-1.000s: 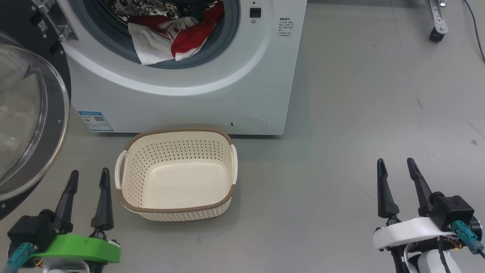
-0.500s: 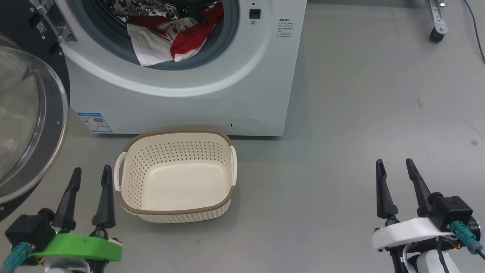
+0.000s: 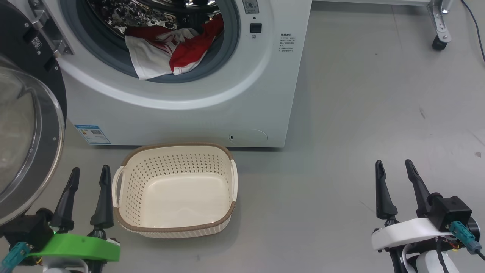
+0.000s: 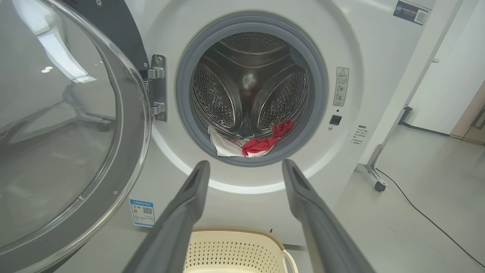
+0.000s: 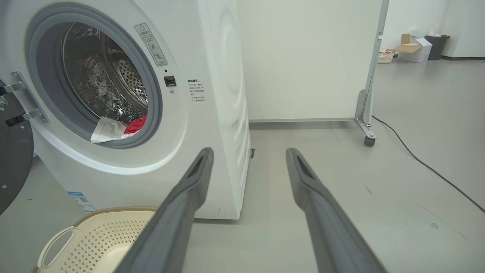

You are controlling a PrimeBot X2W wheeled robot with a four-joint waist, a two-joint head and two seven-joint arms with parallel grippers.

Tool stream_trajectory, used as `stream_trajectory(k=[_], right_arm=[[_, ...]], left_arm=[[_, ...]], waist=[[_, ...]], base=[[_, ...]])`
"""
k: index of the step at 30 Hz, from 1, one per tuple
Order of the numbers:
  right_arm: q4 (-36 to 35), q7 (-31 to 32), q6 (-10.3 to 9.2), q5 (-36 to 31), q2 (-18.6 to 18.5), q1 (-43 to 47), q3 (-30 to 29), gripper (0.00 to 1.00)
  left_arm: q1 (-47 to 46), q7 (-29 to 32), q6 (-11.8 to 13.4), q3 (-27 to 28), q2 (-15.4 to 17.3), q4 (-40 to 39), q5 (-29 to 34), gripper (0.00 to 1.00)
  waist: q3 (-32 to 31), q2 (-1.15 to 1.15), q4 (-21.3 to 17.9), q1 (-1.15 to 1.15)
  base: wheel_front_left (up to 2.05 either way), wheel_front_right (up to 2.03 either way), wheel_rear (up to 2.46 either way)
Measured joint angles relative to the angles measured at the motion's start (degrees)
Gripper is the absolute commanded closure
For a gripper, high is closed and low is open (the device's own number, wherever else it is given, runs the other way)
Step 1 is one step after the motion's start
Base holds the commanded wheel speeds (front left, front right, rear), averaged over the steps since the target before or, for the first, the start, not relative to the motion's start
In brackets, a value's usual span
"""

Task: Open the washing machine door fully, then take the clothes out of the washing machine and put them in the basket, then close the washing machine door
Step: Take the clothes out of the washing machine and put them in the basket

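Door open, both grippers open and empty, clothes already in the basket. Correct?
No. The clothes lie in the washing machine; the basket is empty, per the head view. The washing machine door, left gripper and right gripper are as stated.

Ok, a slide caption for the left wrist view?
Open left tool faces the washing machine: door swung wide, red clothes inside, basket below.
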Motion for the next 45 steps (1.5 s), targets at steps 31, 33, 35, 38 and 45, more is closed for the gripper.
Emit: stream_trajectory(k=[31, 33, 35, 38, 45], right_arm=[[0.7, 0.0, 0.04, 0.1, 0.2, 0.0, 0.0, 0.00], [0.8, 0.0, 0.04, 0.1, 0.2, 0.0, 0.0, 0.00], [0.8, 0.0, 0.05, 0.2, 0.2, 0.0, 0.0, 0.00], [0.8, 0.0, 0.05, 0.2, 0.2, 0.0, 0.0, 0.00], [0.8, 0.0, 0.07, 0.2, 0.2, 0.0, 0.0, 0.00]], left_arm=[[0.0, 0.0, 0.0, -1.8, 1.4, -0.2, 1.5, 0.00], [0.0, 0.0, 0.0, -1.9, 1.4, -0.2, 1.5, 0.00], [0.0, 0.0, 0.0, -2.1, 1.4, -0.2, 1.5, 0.00], [0.0, 0.0, 0.0, -2.1, 1.4, -0.2, 1.5, 0.00], [0.3, 0.0, -0.1, -2.3, 1.4, -0.2, 1.5, 0.00]], waist=[[-0.8, 0.00, 0.0, 0.00], [-0.9, 0.00, 0.0, 0.00], [-1.0, 0.00, 0.0, 0.00], [-1.1, 0.00, 0.0, 0.00], [-1.1, 0.00, 0.1, 0.00]], base=[[0.97, -0.97, 0.00], [0.35, -0.35, 0.00], [0.26, -0.26, 0.00], [0.16, -0.16, 0.00], [0.02, -0.02, 0.00]])
